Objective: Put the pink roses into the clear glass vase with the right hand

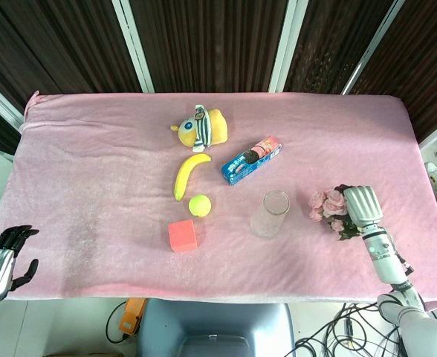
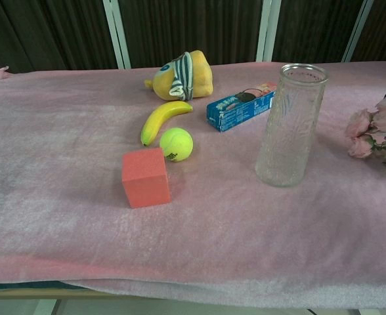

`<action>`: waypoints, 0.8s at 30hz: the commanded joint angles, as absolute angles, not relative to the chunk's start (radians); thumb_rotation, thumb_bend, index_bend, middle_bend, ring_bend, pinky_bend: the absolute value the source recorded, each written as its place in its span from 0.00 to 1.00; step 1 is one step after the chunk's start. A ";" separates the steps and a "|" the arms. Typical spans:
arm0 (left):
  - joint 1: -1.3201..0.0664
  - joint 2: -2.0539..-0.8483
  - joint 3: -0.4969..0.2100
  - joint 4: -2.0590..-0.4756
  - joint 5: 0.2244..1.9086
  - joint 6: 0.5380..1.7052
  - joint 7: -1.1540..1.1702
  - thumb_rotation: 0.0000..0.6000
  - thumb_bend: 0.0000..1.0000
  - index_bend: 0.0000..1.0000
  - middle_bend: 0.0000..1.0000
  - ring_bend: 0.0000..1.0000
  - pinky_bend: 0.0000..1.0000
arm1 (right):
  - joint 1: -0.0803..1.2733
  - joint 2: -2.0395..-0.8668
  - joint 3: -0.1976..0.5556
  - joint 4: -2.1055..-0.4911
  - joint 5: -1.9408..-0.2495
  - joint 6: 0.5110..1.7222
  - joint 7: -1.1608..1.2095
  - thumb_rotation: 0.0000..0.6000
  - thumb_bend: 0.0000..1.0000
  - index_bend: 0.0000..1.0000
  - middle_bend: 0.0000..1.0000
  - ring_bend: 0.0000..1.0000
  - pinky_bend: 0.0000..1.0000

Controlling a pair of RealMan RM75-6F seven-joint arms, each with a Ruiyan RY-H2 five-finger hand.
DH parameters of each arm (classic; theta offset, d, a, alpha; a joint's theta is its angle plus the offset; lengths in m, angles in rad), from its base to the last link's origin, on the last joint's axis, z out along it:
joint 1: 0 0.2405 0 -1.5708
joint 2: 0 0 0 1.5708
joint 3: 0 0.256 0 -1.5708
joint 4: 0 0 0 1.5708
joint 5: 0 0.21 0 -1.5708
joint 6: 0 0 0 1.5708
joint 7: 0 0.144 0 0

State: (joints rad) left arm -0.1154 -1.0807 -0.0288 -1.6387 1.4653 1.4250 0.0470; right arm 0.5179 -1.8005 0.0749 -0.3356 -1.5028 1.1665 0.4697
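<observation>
Head view: right robot hand (image 1: 361, 205) closed around the pink roses (image 1: 330, 209), well right of the clear glass vase (image 1: 270, 213) standing upright on the table (image 1: 92, 163). Left robot hand (image 1: 1, 256) off the table's near-left corner, fingers apart, holding nothing. Chest view: roses (image 2: 377, 125) at right edge, apart from vase (image 2: 291, 125); holding hand out of frame.

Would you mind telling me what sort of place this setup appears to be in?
Probably a robot test room: a table under a pink cloth holds unrelated props like a banana and a tennis ball, with dark slatted wall panels behind and cables on the floor.
</observation>
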 commanded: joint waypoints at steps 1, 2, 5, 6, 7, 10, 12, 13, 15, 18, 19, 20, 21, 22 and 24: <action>-0.115 -1.079 -0.027 -1.640 1.469 1.425 0.044 1.00 0.39 0.25 0.20 0.15 0.28 | 0.496 -1.787 0.125 -0.338 -1.460 1.245 0.431 1.00 0.41 0.84 0.68 0.73 0.80; -0.115 -1.079 -0.026 -1.640 1.471 1.425 0.043 1.00 0.39 0.25 0.20 0.15 0.28 | 0.493 -1.779 0.135 -0.348 -1.452 1.265 0.430 1.00 0.41 0.84 0.68 0.73 0.80; -0.115 -1.078 -0.025 -1.641 1.480 1.429 0.040 1.00 0.39 0.25 0.20 0.15 0.28 | 0.484 -1.747 0.169 -0.396 -1.434 1.346 0.435 1.00 0.41 0.84 0.68 0.73 0.80; -0.114 -1.078 -0.024 -1.641 1.482 1.431 0.039 1.00 0.39 0.25 0.20 0.15 0.28 | 0.482 -1.739 0.179 -0.412 -1.430 1.373 0.437 1.00 0.41 0.84 0.68 0.73 0.80; -0.114 -1.078 -0.024 -1.641 1.483 1.432 0.037 1.00 0.39 0.25 0.20 0.15 0.28 | 0.481 -1.732 0.189 -0.428 -1.426 1.404 0.439 1.00 0.41 0.84 0.68 0.73 0.80; -0.113 -1.078 -0.023 -1.638 1.486 1.433 0.033 1.00 0.39 0.25 0.20 0.15 0.28 | 0.485 -1.719 0.230 -0.487 -1.420 1.524 0.470 1.00 0.41 0.84 0.68 0.73 0.80; -0.114 -1.077 -0.023 -1.637 1.487 1.433 0.030 1.00 0.39 0.25 0.20 0.15 0.28 | 0.495 -1.717 0.264 -0.530 -1.417 1.605 0.514 1.00 0.42 0.84 0.68 0.73 0.80; -0.114 -1.077 -0.023 -1.637 1.487 1.432 0.029 1.00 0.39 0.25 0.20 0.15 0.28 | 0.501 -1.715 0.278 -0.550 -1.416 1.634 0.539 1.00 0.42 0.84 0.68 0.73 0.80; -0.114 -1.077 -0.022 -1.634 1.488 1.431 0.026 1.00 0.39 0.25 0.20 0.15 0.28 | 0.516 -1.709 0.310 -0.599 -1.413 1.683 0.599 1.00 0.43 0.84 0.68 0.73 0.80; -0.115 -1.075 -0.022 -1.632 1.488 1.428 0.019 1.00 0.39 0.25 0.20 0.15 0.28 | 0.538 -1.689 0.346 -0.678 -1.408 1.708 0.653 1.00 0.44 0.84 0.68 0.73 0.80; -0.115 -1.075 -0.022 -1.632 1.487 1.428 0.017 1.00 0.39 0.25 0.20 0.15 0.28 | 0.543 -1.679 0.352 -0.704 -1.408 1.711 0.659 1.00 0.45 0.84 0.68 0.73 0.80; -0.115 -1.075 -0.023 -1.631 1.485 1.427 0.015 1.00 0.39 0.25 0.20 0.15 0.28 | 0.548 -1.666 0.360 -0.742 -1.408 1.710 0.661 1.00 0.45 0.84 0.68 0.73 0.80; -0.115 -1.074 -0.023 -1.631 1.484 1.427 0.015 1.00 0.39 0.25 0.20 0.15 0.28 | 0.551 -1.653 0.364 -0.773 -1.409 1.708 0.662 1.00 0.46 0.84 0.68 0.73 0.80; -0.114 -1.074 -0.024 -1.631 1.482 1.427 0.015 1.00 0.39 0.25 0.20 0.15 0.28 | 0.554 -1.640 0.368 -0.803 -1.412 1.707 0.660 1.00 0.46 0.84 0.68 0.73 0.80; -0.114 -1.075 -0.025 -1.630 1.481 1.428 0.015 1.00 0.39 0.25 0.20 0.15 0.28 | 0.563 -1.614 0.378 -0.868 -1.419 1.705 0.654 1.00 0.46 0.84 0.68 0.73 0.80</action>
